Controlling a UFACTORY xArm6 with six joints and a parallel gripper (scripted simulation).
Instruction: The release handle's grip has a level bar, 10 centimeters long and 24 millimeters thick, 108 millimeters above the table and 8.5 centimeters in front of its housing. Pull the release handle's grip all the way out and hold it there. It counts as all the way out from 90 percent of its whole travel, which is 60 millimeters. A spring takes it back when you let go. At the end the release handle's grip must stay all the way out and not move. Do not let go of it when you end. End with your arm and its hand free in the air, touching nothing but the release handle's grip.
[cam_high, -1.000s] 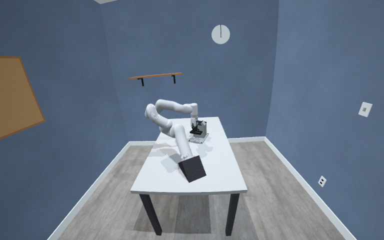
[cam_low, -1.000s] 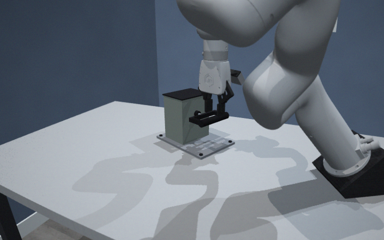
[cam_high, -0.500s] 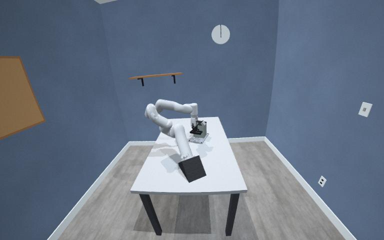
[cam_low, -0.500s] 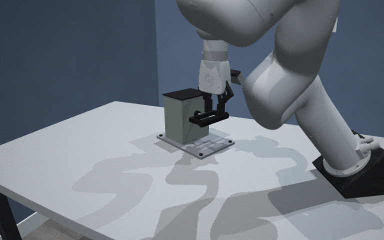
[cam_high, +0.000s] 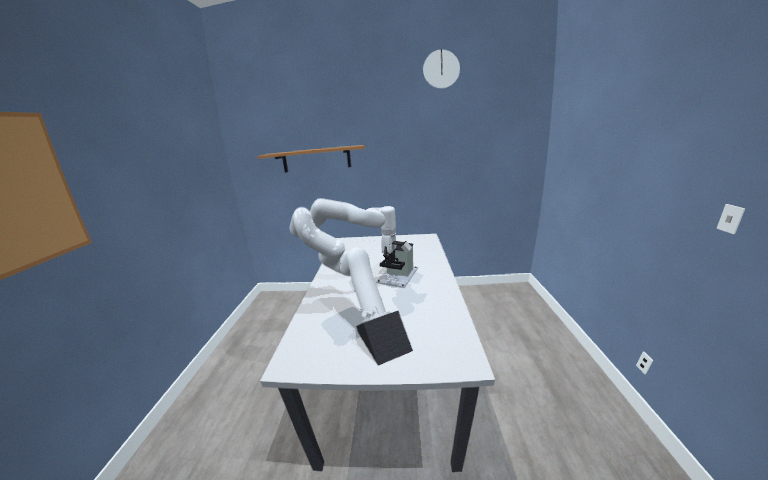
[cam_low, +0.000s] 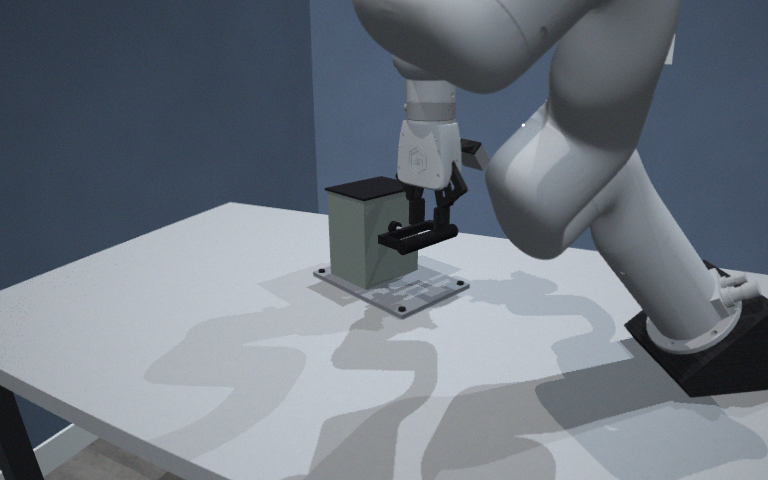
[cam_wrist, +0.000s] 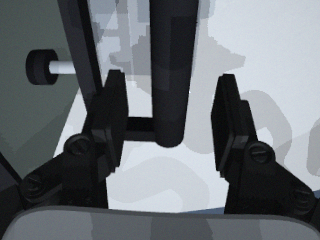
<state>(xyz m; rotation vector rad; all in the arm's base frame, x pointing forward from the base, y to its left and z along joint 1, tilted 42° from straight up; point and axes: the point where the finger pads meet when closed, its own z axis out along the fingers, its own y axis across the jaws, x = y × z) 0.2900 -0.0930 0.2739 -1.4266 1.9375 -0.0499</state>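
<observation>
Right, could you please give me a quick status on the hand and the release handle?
Hand half open, straddling the grip bar, not clamped. Handle not visibly pulled from housing. Nothing in the way.

High room view, near table-side view, downward wrist view.

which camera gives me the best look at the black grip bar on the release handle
The wrist view: the grip bar is in the upper middle of the frame, between the open hand's fingers with gaps either side. The exterior view shows the bar level, in front of the green housing, under the hand. The top view shows only a tiny dark shape.
</observation>
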